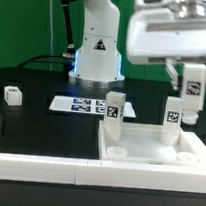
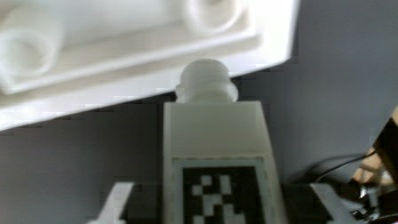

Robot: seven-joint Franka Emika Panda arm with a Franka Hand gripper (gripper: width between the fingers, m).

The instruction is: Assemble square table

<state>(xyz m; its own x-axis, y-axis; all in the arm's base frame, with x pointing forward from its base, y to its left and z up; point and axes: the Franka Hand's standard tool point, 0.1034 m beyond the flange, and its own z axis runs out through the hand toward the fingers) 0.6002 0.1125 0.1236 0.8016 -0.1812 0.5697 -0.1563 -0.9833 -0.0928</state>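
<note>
Wrist view: gripper [image 2: 221, 205] partway closed, clamping a leg [image 2: 217, 140], peg at the edge of the top [image 2: 125, 70]; hold it plumb and centre the peg on its socket before you lower and twist.

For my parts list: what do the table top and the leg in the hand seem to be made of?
Table top: probably moulded white plastic with a matte finish; rounded edges, uniform colour.
Leg in the hand: likely the same white plastic, with a smooth rounded peg; its black-white tag looks like printed paper.
</note>
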